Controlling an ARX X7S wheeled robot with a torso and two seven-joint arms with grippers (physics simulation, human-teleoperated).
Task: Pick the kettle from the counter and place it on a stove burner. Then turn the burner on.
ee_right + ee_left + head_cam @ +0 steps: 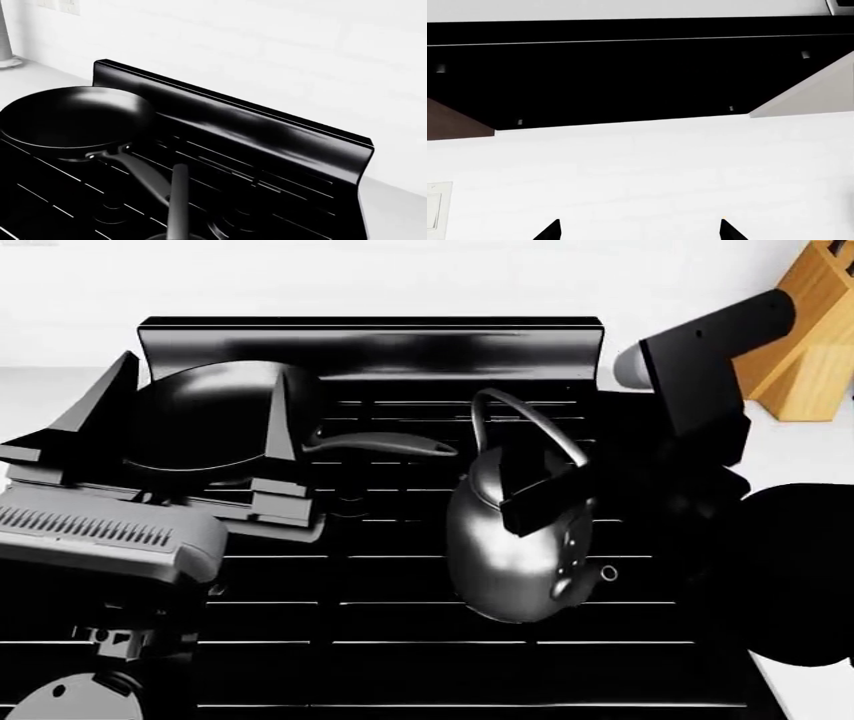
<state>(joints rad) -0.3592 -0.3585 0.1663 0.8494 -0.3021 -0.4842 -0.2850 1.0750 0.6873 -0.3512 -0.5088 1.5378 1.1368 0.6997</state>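
In the head view, nearest you, your left arm's grey ribbed housing sits low over the front left of the glossy black range [400, 680], and its left gripper [187, 430] stands with its two dark wedge fingers wide apart, holding nothing, in front of the black round frying pan [214, 420]. Just right of centre, the shiny steel bell-shaped kettle [514, 550] is over the black parallel-bar grates, tilted, its thin arched handle caught in your right gripper [547, 495], whose jaws are closed on that handle. Whether the kettle's base touches the grate cannot be told from here. You appear to be in the placing step: the kettle is off the white counter [801, 440] and over the range, but not yet released. The next move likely calls for levelling the kettle, settling it squarely over a round black stove burner [110, 212], then opening the jaws before reaching for a knob; no knob is visible in any view. Farther back, a wooden knife block [814, 320] stands on the counter at the far right. The right wrist view alone shows burner rings under the grates, and the kettle's handle rising close to the pan's handle. The left wrist view shows only the parted fingertips against white wall and a black hood-like underside.
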